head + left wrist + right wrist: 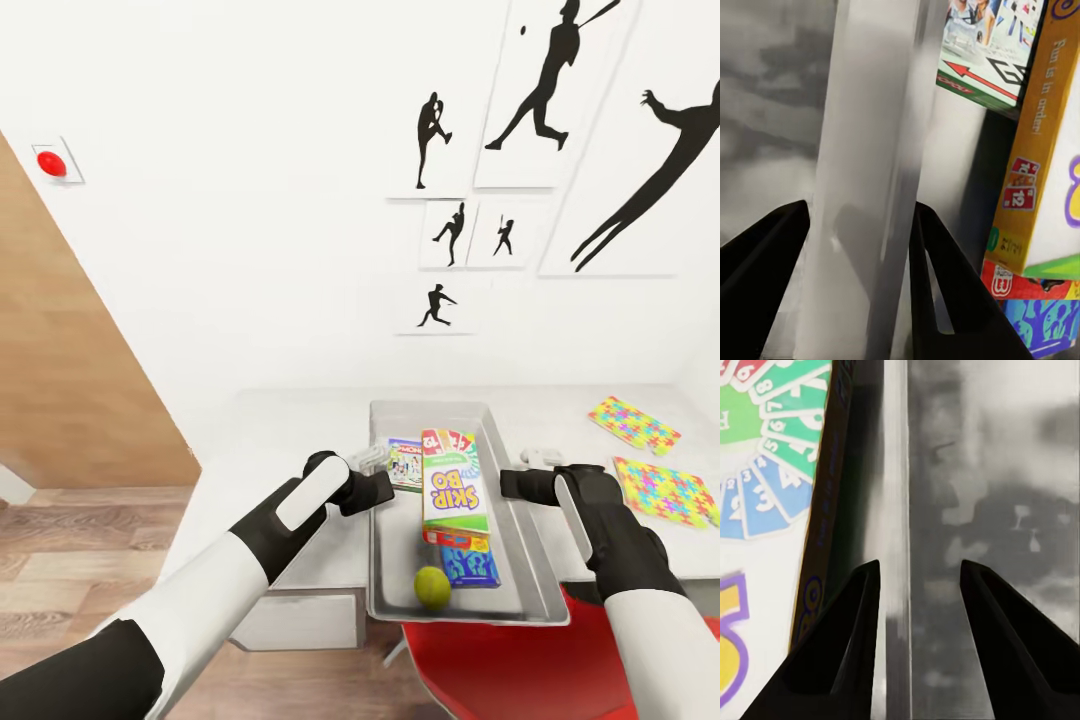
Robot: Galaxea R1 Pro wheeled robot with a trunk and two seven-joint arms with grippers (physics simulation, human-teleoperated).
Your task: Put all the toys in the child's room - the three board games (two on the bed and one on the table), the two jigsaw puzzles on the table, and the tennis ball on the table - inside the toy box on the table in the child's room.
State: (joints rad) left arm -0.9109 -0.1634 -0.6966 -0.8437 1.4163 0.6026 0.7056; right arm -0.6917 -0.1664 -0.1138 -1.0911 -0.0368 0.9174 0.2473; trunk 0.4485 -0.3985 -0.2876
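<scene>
The worktop [270, 440] runs across the middle of the head view, pale grey, against the white wall with black baseball silhouettes [545, 90]. A wooden panel [70, 380] fills the left edge and a red chair [560, 665] shows at the bottom, right of centre.

The toy box [535, 560] sits in the lower centre of the head view, its near end jutting past the worktop's front edge over the chair. Both arms flank it. The left tool [859, 225] has its two dark fingers either side of the box's left rim, one inside and one outside; they look close against the wall, pinching it. The right tool [919, 585] straddles the right rim the same way, though a gap shows beside one finger, so I cannot tell whether it truly bears on the rim.

Inside the box, the Skip-Bo game [452, 480] lies lengthwise on top. The Monopoly game [404, 462] lies at its left, next to the box's left side. The blue game [470, 562] pokes out from under the Skip-Bo's near end.

Two jigsaw puzzles [664, 488] lie flat on the worktop at the right edge of the frame, one behind the other, well apart from the box.

The tennis ball [433, 587] rests on the box floor near its front end, just beside the blue game.
</scene>
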